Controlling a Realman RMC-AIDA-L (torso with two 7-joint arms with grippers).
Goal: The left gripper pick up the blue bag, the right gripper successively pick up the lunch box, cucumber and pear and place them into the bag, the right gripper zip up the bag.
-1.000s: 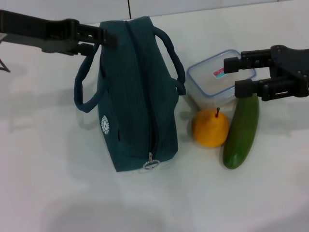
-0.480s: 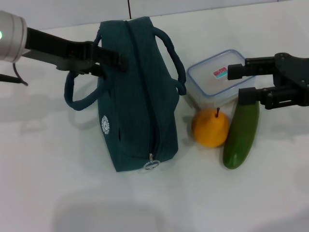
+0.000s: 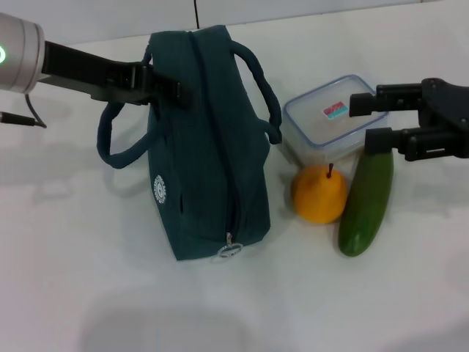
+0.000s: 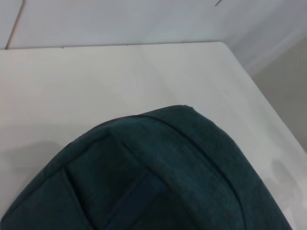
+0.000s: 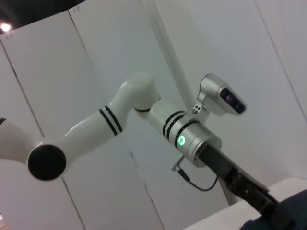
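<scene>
left gripper (image 3: pixel 170 82): upper left, against blue bag (image 3: pixel 209 147); finger state hidden
right gripper (image 3: pixel 368 122): spread, over lunch box (image 3: pixel 330 117)

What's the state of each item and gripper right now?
blue bag: on the table, zipper open, not lifted.
left gripper: at the bag's far end by the handle; grip not visible.
lunch box: lid on, on the table.
pear: on the table, stem up.
cucumber: lying flat beside the pear.
right gripper: open, holding nothing, over the lunch box's edge.
</scene>
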